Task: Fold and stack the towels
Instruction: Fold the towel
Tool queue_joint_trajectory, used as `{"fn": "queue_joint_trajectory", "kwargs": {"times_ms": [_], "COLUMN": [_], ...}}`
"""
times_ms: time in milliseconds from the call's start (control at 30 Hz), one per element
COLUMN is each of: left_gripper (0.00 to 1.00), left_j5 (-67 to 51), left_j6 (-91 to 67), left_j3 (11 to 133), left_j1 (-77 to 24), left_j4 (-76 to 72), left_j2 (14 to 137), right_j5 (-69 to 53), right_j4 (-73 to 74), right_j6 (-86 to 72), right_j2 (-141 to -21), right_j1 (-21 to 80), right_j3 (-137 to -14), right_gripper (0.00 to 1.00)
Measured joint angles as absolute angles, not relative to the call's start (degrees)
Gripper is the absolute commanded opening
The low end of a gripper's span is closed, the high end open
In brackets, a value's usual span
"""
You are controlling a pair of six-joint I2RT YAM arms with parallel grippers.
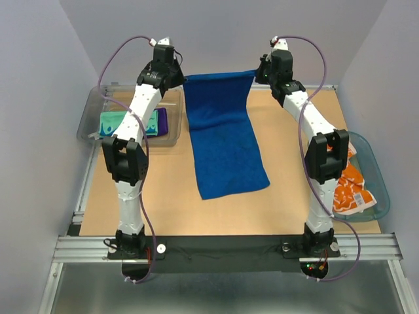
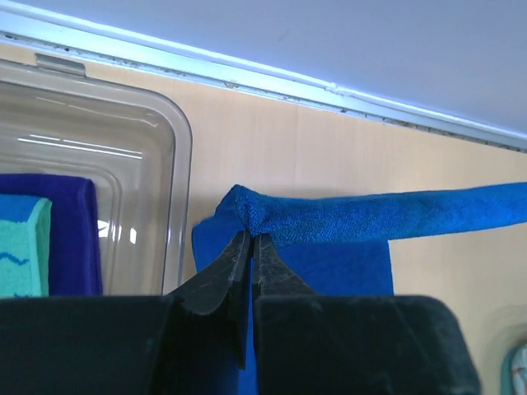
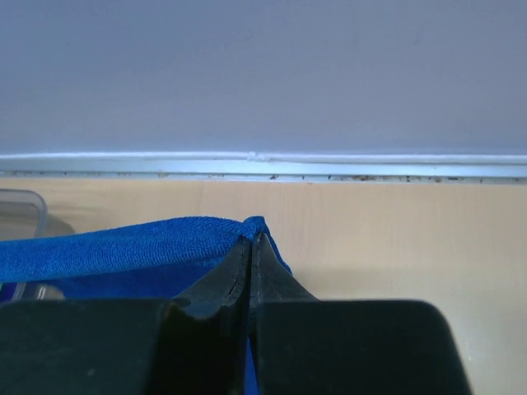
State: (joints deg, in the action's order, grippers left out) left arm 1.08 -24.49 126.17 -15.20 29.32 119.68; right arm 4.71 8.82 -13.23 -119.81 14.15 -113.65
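Pinching the far corners of the blue towel (image 1: 226, 140), left gripper (image 2: 250, 240) and right gripper (image 3: 252, 239) each clamped shut on cloth, you hold that edge taut above the table (image 1: 294, 196) so the rest drapes flat, ready to fold.

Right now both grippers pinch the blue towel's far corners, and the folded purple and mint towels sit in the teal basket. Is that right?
Not quite: the purple towel and mint towel sit in the clear bin, not the teal basket; the top external view shows it. Both the left gripper and right gripper do pinch the blue towel by its far corners.
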Motion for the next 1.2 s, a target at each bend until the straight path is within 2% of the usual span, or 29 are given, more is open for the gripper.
{"fn": "queue_joint_trajectory", "kwargs": {"times_ms": [467, 767, 1200], "left_gripper": [0.0, 0.0, 0.0], "left_j5": [-6.2, -9.5, -12.2], "left_j6": [-22.7, -23.7, -27.1], "left_j3": [123.6, 112.1, 88.3], "left_j1": [-14.2, -13.8, -15.9], "left_j4": [20.2, 20.0, 18.2], "left_j2": [121.6, 115.2, 96.4], "right_j5": [1.0, -1.3, -4.9], "right_j4": [0.4, 0.0, 2.5], "right_j6": [-12.8, -13.0, -14.2], "right_j2": [-122.7, -111.7, -93.6], "right_j1": [11.2, 11.2, 11.3], "right_j3": [-115.0, -96.5, -77.3], "right_gripper": [0.01, 0.0, 0.01]}}
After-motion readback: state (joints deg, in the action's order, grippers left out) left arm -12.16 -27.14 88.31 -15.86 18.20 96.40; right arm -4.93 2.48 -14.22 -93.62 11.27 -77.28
